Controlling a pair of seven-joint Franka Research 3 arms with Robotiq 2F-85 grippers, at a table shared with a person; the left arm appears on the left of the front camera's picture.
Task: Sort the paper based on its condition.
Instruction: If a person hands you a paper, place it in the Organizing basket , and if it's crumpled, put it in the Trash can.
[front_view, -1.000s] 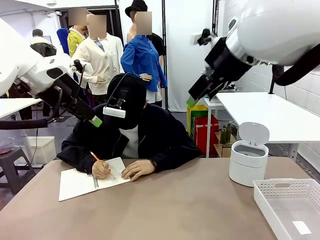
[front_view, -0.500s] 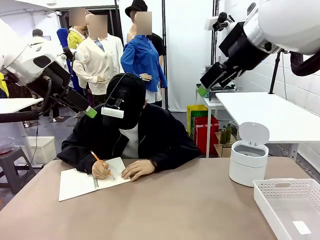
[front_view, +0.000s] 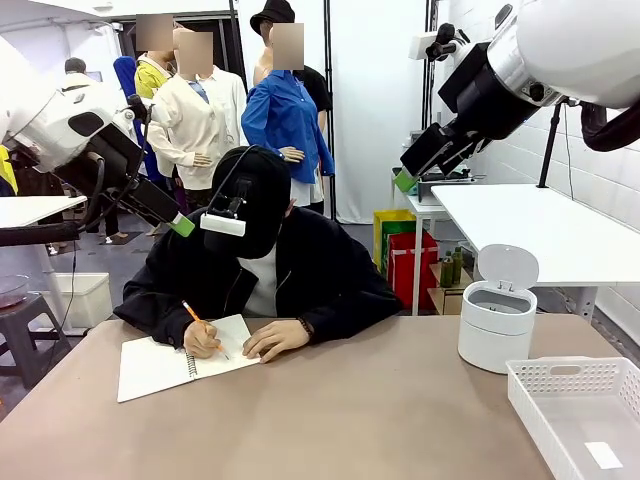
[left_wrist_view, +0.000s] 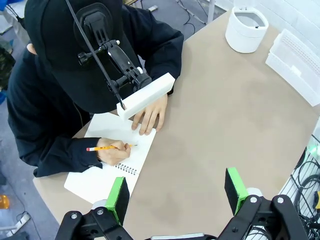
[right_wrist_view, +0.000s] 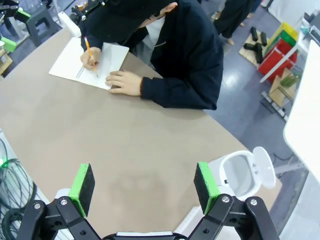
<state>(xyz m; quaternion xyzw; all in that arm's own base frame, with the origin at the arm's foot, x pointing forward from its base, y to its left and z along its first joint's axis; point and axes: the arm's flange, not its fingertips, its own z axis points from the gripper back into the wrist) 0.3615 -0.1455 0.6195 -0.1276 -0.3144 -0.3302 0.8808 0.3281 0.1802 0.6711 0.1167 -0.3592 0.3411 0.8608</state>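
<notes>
counter (front_view: 380, 420): person's hand (front_view: 203, 340) wrote in notebook (front_view: 160, 365) at left; bin (front_view: 496, 335), lid up, near tray (front_view: 560, 375) at right | left end effector (left_wrist_view: 176, 187): wide open, empty, above counter | right end effector (right_wrist_view: 144, 180): wide open, empty

Evenly lit, with a tan table (front_view: 350, 420) up front, a white table (front_view: 540, 225) at right beside a white brick wall (front_view: 605, 185), grey floor (front_view: 115, 265) beyond and a grey stool (front_view: 22, 328) at left.
</notes>
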